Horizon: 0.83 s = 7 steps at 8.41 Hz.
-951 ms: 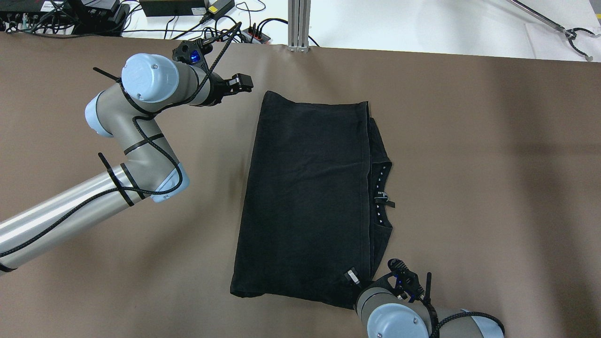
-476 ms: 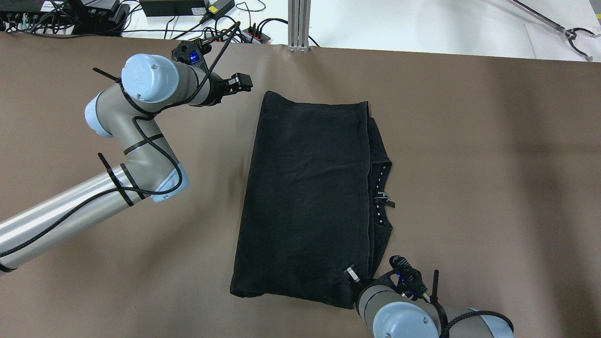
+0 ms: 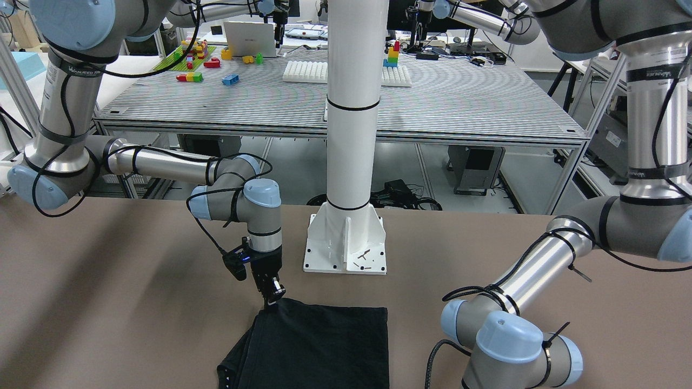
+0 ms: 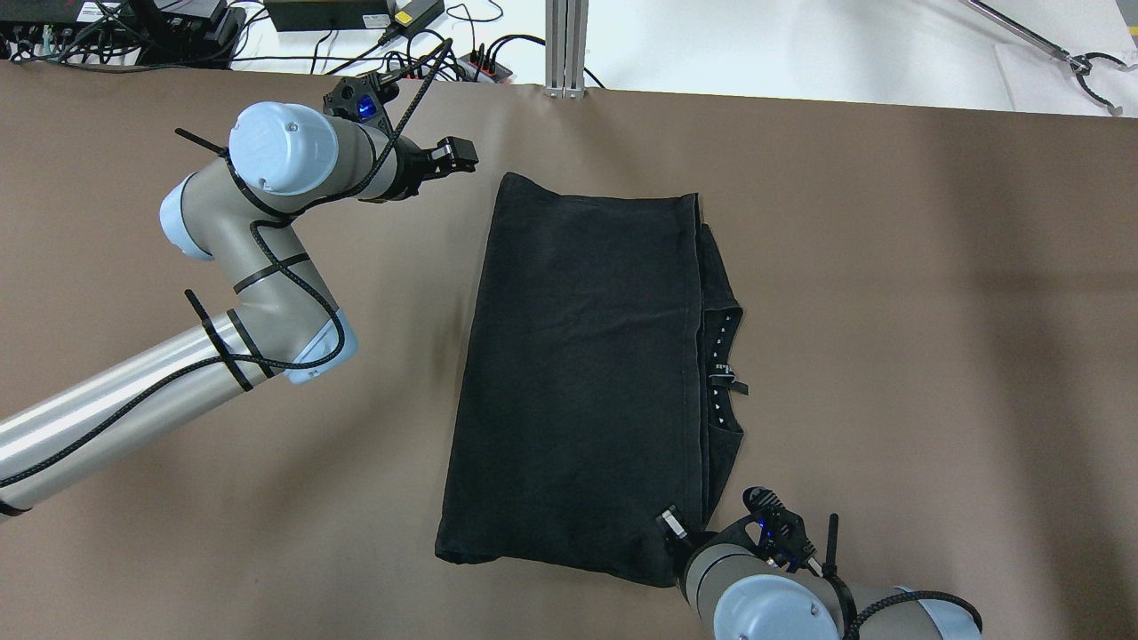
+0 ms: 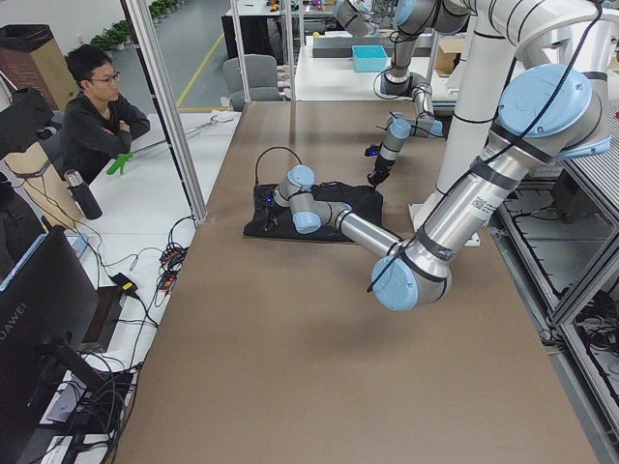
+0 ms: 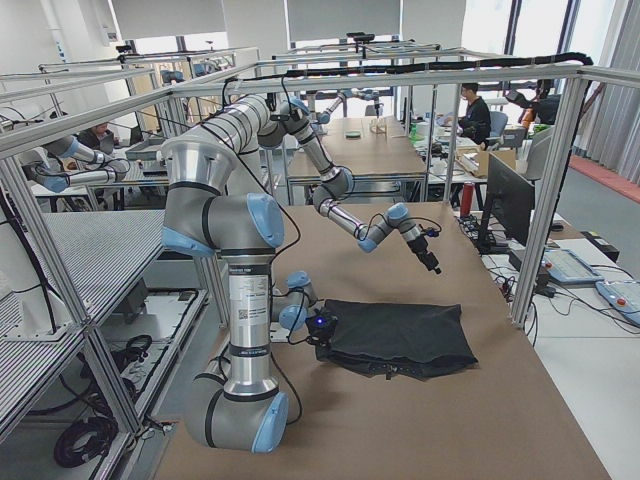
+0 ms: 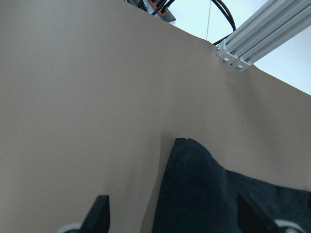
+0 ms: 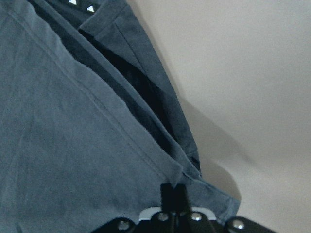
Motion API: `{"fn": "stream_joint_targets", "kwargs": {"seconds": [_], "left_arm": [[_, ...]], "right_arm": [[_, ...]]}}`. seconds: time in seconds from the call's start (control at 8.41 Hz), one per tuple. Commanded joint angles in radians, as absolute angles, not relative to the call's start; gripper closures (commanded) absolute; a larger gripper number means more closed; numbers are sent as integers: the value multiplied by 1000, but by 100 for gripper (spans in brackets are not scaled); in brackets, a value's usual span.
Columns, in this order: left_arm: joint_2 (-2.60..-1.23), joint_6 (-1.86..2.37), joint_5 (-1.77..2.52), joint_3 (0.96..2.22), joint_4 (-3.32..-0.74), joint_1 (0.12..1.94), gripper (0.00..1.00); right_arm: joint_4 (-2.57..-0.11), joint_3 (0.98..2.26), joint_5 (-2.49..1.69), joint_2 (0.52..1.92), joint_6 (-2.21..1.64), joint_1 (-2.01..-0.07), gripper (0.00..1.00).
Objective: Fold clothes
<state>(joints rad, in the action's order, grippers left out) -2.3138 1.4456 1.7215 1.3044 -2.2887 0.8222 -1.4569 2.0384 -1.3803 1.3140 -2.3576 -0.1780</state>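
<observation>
Right arm's wrist has crept slightly outward at the near edge; black cloth (image 4: pixel 587 373) unchanged. Nearest: right end effector (image 4: pixel 669 524) clenched, empty, just above the cloth's near right corner. Cloth lies folded flat mid-worktop (image 4: pixel 889 311), under-layers peeking out on its right. Thin, limp, light; likely to sag and slide, best pinched at corners through all layers. Farthest: left end effector (image 4: pixel 458 156) released, hovering just off the far left corner.

Robotics lab, framed workbenches (image 3: pixel 459 102), monitor (image 5: pixel 34 309), floor cables (image 5: pixel 145 280)
</observation>
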Motion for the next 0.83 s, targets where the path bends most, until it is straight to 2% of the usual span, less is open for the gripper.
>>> {"fn": "stream_joint_targets", "kwargs": {"seconds": [0.0, 0.24, 0.71], "left_arm": [[-2312, 1451, 1721, 1304, -2289, 822, 7], [-2312, 1471, 1700, 1305, -2289, 818, 7], [-2312, 1483, 1680, 1307, -2290, 802, 7]], "right_arm": [[-1459, 2025, -1381, 1313, -2355, -179, 49], [-1468, 1996, -1379, 1305, -2355, -176, 45], [-1470, 1959, -1379, 1285, -2355, -175, 45]]}}
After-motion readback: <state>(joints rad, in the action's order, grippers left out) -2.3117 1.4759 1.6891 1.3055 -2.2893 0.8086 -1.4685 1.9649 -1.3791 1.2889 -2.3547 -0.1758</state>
